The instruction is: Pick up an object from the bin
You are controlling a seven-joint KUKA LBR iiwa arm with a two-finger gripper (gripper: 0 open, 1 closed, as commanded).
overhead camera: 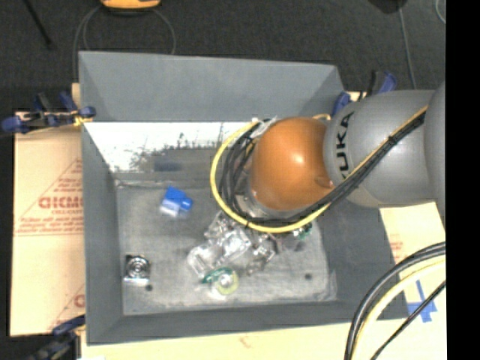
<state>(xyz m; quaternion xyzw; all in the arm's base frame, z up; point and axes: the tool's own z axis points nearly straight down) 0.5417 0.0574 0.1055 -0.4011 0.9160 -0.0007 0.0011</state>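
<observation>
Clear plastic heap (223,247): our likeliest target, a tangle of see-through pieces on the floor of the bin (101,231), near its middle and toward the front.
Gripper (257,246): down inside the bin at the heap's right edge, tucked beneath the orange cover (289,163). We cannot tell whether it stands apart or together, and we see nothing clamped in it.
Done: the arm (390,148) is in the bin from the right, its wrist low beside the heap. We judge the approach complete.
Left: a grasp we can confirm, then the lift clear of the bin. Nothing appears raised off the floor.
Round clear-and-green piece (221,282): just in front of the heap. We cannot tell whether it touches the heap or lies just beside it.
Blue cap (175,201): alone on the floor, to the rear left of the heap and apart from it.
Small metal part (136,268): near the front left corner, well apart from everything else.
Yellow cable (217,175): loops round the wrist and, with the cover, hides the contact point from us.
In the way: the clear pieces lie interlocked, so we expect that taking one may drag its neighbours, the round piece among them. The blue cap and the metal part lie clear of the gripper.
</observation>
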